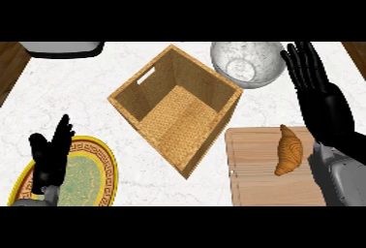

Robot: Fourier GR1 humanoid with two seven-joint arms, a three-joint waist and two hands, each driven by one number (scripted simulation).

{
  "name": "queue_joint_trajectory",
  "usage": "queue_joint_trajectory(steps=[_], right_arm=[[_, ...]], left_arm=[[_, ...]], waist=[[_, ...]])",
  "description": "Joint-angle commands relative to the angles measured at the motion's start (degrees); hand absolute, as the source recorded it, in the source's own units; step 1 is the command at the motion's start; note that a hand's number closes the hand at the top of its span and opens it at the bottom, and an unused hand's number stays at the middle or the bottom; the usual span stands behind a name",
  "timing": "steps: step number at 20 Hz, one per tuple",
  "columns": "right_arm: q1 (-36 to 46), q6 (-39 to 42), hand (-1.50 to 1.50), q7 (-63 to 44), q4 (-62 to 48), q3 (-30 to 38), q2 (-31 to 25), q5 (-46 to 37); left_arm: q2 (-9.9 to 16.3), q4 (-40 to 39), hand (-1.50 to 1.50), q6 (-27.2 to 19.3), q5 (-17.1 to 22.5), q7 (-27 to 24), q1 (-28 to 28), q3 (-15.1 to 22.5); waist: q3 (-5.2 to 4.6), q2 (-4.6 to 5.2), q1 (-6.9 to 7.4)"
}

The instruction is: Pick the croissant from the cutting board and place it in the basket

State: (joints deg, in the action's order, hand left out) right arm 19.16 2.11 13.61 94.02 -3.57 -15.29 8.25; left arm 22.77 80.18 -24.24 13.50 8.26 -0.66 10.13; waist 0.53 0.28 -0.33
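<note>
White marble counter (93, 111) fills the view, with strips of wooden surface at the far left and far right edges. At the lower left, the left hand (52, 152) rests with its fingers straight and upright, holding nothing, over a round plate (97, 169) with a yellow patterned rim and green centre. At the top left, part of a white appliance with a dark base (64, 48) shows. In the middle stands a square woven basket (178, 109), turned cornerwise, nothing inside. Behind its right corner sits a glass bowl (247, 63). At the lower right lies a wooden cutting board (257, 179), and the croissant (289, 150) lies on it, lengthwise. The right hand (318, 94) is just right of the croissant, fingers straight and released, not touching it.
</note>
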Motion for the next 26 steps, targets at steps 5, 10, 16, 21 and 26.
queue_joint_trajectory(steps=[5, 10, 16, 21, 26], right_arm=[[1.27, -0.54, 1.5, -12.97, -12.57, -4.99, 0.67, -4.3], [1.15, -16.0, 1.5, -10.17, -19.38, -9.88, 14.86, -4.07], [5.6, -33.6, -1.5, -19.03, -18.58, -16.26, 11.57, -24.79], [12.19, -26.17, -1.5, -36.93, -20.59, -16.51, -3.36, -36.34], [18.33, -3.74, -1.5, -49.4, -23.44, -22.71, -12.09, -38.46]], left_arm=[[7.71, 6.91, 0.0, 6.73, -7.32, -8.24, -10.02, 2.26], [7.47, 7.05, 0.0, 11.94, -6.05, -9.61, -13.74, 3.86], [8.65, 6.9, 0.0, 12.66, -5.38, -8.43, -14.63, 1.85], [9.04, 6.38, 0.0, 12.33, -6.32, -9.92, -11.76, 2.19], [8.78, 5.92, 0.0, 13.54, -5.69, -9.73, -11.68, 2.65]], waist=[[-0.61, 0.14, 1.44], [-0.57, 0.45, 1.91], [-0.86, -0.43, 0.8], [-1.56, -1.46, 0.11], [-1.62, -1.37, 0.39]])
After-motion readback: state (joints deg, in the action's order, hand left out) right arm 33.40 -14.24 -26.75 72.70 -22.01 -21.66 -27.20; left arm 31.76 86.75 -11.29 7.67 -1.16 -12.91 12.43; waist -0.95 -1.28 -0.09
